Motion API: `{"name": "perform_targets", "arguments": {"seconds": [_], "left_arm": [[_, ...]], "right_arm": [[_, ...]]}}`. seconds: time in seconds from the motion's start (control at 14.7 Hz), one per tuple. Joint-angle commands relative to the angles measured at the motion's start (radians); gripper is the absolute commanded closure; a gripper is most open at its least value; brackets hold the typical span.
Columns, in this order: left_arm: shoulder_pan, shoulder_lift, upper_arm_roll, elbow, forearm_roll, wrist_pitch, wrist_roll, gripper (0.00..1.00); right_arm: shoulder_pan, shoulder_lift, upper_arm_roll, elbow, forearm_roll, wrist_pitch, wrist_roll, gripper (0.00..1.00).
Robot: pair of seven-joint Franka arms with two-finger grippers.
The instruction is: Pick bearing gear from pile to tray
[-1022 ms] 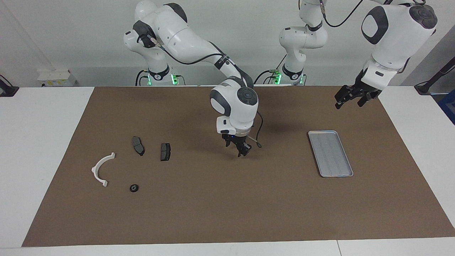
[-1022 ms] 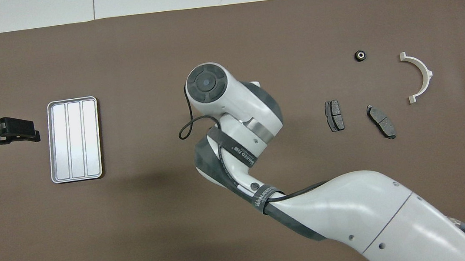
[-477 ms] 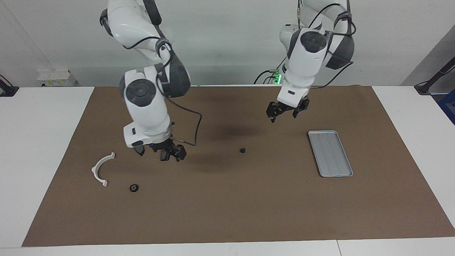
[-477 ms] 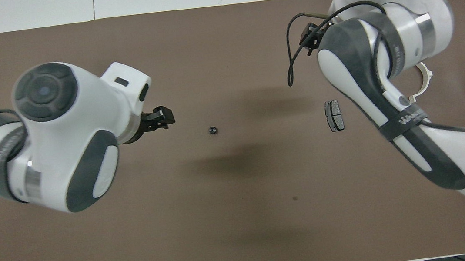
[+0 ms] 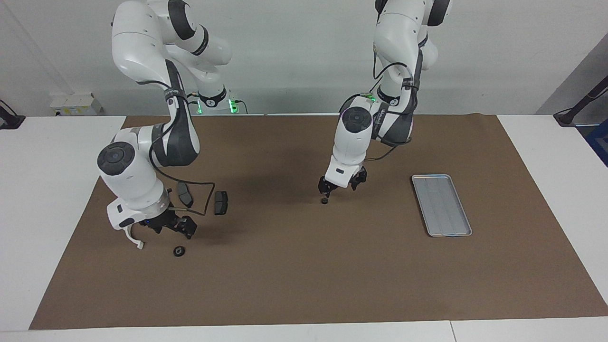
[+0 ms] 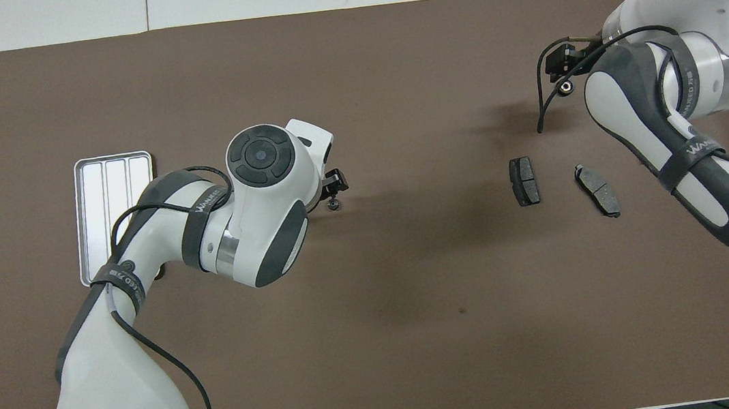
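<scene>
Two dark pads [image 5: 221, 203] and a white bracket [image 5: 133, 239] lie toward the right arm's end of the table, near one round bearing gear [image 5: 179, 251]. The right gripper [image 5: 173, 226] hangs over it, jaws wide and holding nothing. A second gear [image 5: 324, 201] sits mid-table under the left gripper [image 5: 339, 185], also spread and unladen. The tray [image 5: 441, 204], long axis running toward the robots, has bare mat [image 5: 304, 285] around it.

Bright, even overhead light; soft shadows under both arms; sharp focus.
</scene>
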Motion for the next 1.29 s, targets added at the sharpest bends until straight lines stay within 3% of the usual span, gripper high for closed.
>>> {"name": "perform_targets", "arguments": {"seconds": [0.0, 0.41, 0.68, 0.95, 1.02, 1.09, 1.23], "left_arm": [[-0.032, 0.009, 0.018, -0.005, -0.048, 0.054, -0.030, 0.00], [-0.077, 0.007, 0.018, -0.080, -0.097, 0.198, -0.027, 0.00], [-0.074, 0.000, 0.020, -0.116, -0.096, 0.198, -0.020, 0.01], [-0.074, -0.002, 0.020, -0.124, -0.096, 0.201, -0.021, 0.09], [-0.074, -0.002, 0.020, -0.124, -0.096, 0.201, -0.021, 0.12], [-0.072, -0.002, 0.021, -0.124, -0.096, 0.201, -0.021, 0.17], [-0.071, 0.000, 0.021, -0.121, -0.096, 0.203, -0.026, 0.37]], "right_arm": [[-0.012, 0.031, 0.004, -0.022, -0.036, 0.071, 0.005, 0.00], [-0.015, 0.090, -0.001, -0.022, -0.105, 0.160, 0.068, 0.00], [-0.022, 0.116, 0.001, -0.020, -0.102, 0.208, 0.070, 0.00], [-0.022, 0.120, 0.001, -0.022, -0.093, 0.209, 0.108, 0.10], [-0.020, 0.120, 0.001, -0.023, -0.093, 0.209, 0.120, 0.18], [-0.020, 0.120, 0.001, -0.025, -0.093, 0.209, 0.125, 0.34], [-0.020, 0.120, 0.002, -0.030, -0.093, 0.209, 0.127, 0.78]]}}
